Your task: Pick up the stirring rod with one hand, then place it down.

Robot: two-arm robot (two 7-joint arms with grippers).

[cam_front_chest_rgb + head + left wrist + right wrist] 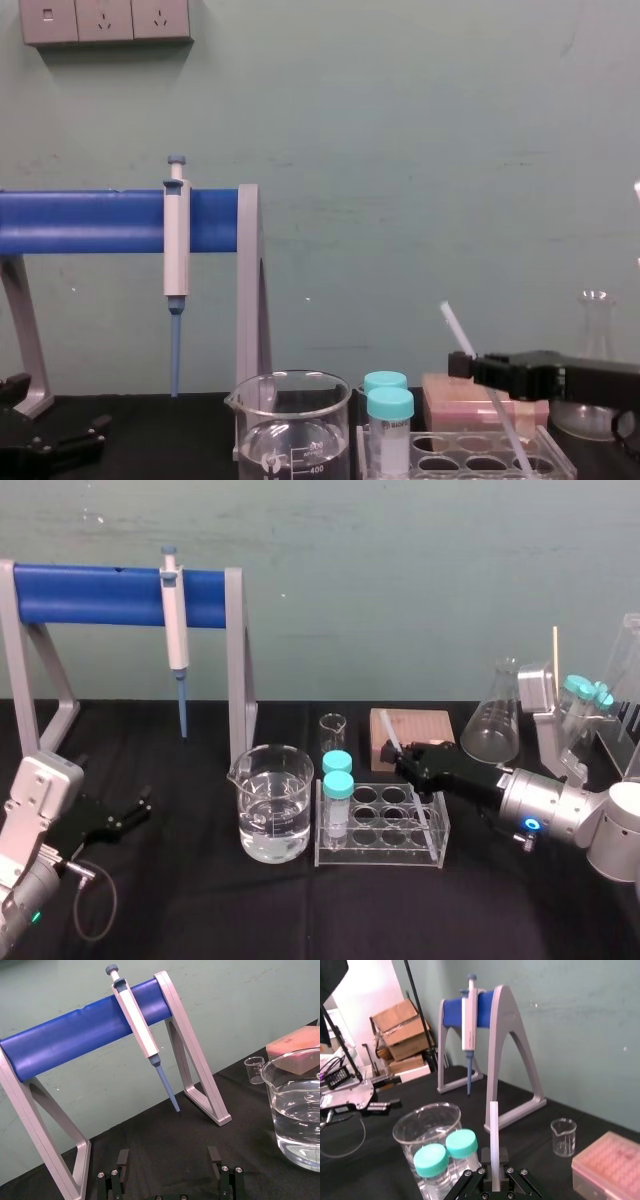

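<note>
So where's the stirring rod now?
In the head view the stirring rod is on the robot's right, held by the right gripper, slanting over the test tube rack beside the two teal-capped tubes.

The stirring rod (493, 1135) is translucent white, the right hand (402, 760) black. Black worktop (200, 905), blue bar (95, 593) on grey legs (237, 660), teal tube caps (338, 783), pink box (612, 1165).
</note>
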